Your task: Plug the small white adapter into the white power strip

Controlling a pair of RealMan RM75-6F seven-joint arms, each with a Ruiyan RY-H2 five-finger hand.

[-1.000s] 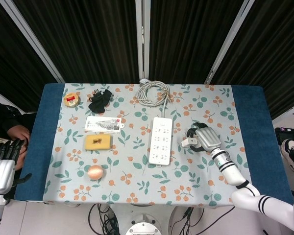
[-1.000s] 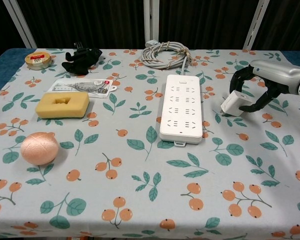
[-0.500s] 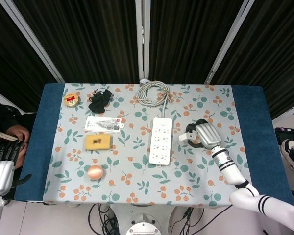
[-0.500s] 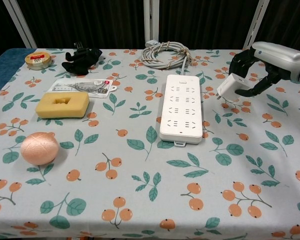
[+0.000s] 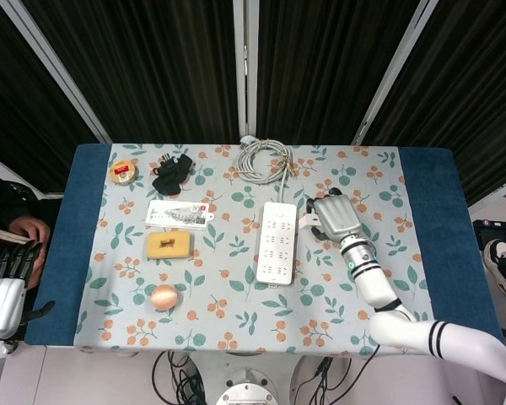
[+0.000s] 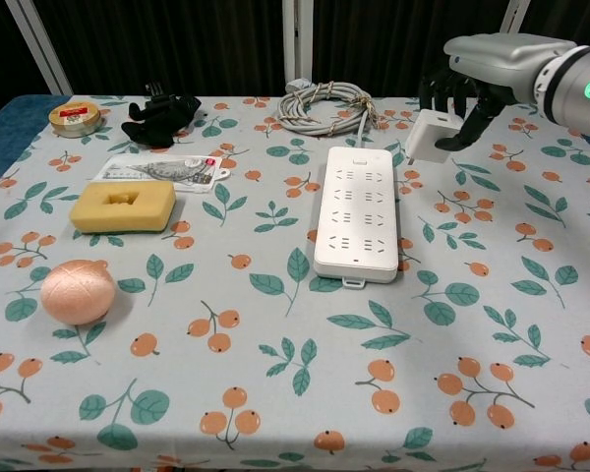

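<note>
The white power strip (image 5: 277, 241) (image 6: 357, 209) lies flat in the middle of the floral cloth, sockets up, its grey cable coiled behind it. My right hand (image 5: 332, 217) (image 6: 469, 81) holds the small white adapter (image 6: 432, 136) (image 5: 308, 222) in the air, just right of the strip's far end and above the cloth. The fingers curl around the adapter's top. My left hand (image 5: 4, 278) hangs off the table's left edge, away from everything; its fingers are straight and open.
The coiled cable (image 6: 324, 106) lies at the back centre. Left of the strip lie a yellow sponge (image 6: 122, 206), a flat printed packet (image 6: 159, 169), a black object (image 6: 162, 112), a tape roll (image 6: 74, 118) and a pink ball (image 6: 76, 291).
My right hand has lifted the adapter off the cloth and carried it left and farther back, from the right side of the table toward the strip's far end.
</note>
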